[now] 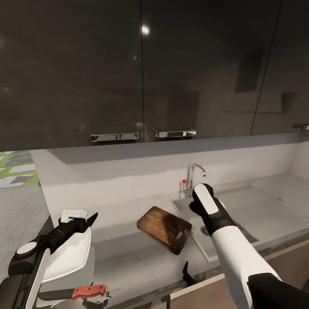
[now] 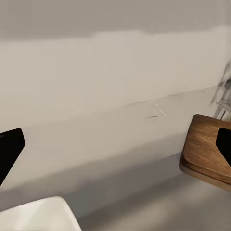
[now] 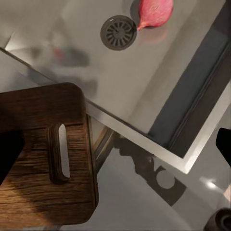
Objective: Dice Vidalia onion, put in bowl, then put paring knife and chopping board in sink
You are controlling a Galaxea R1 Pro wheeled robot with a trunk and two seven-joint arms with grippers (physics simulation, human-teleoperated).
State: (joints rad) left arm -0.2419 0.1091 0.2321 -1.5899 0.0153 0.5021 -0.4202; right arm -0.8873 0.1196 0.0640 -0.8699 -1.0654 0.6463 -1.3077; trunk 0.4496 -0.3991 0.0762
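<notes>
Left gripper (image 1: 88,219): poised over the white bowl (image 1: 71,253) at the left end of the countertop (image 1: 128,257), fingers spread apart, nothing between them. In the left wrist view, dark fingertips (image 2: 9,149) at both margins, bowl rim (image 2: 38,214) below, chopping board (image 2: 207,154) off to one side on the countertop.

Right gripper (image 3: 115,149): held above the sink's (image 1: 240,214) near-left corner, jaws wide apart and empty, per the right wrist view; hidden behind the forearm in the head view.

Vidalia onion (image 3: 155,13): lying on the basin floor, just beside the round drain (image 3: 118,32), untouched.

Chopping board (image 1: 164,228): on the countertop, handle-slot end overlapping the sink's left rim, set at an angle to the counter edge.

Paring knife (image 1: 73,293): flat at the front left of the countertop, near the bowl, reddish handle pointing toward the sink.

Chrome faucet (image 1: 194,175) with red-tipped lever (image 1: 184,181): at the back edge of the sink. Dark wall cabinets (image 1: 141,68) above.
</notes>
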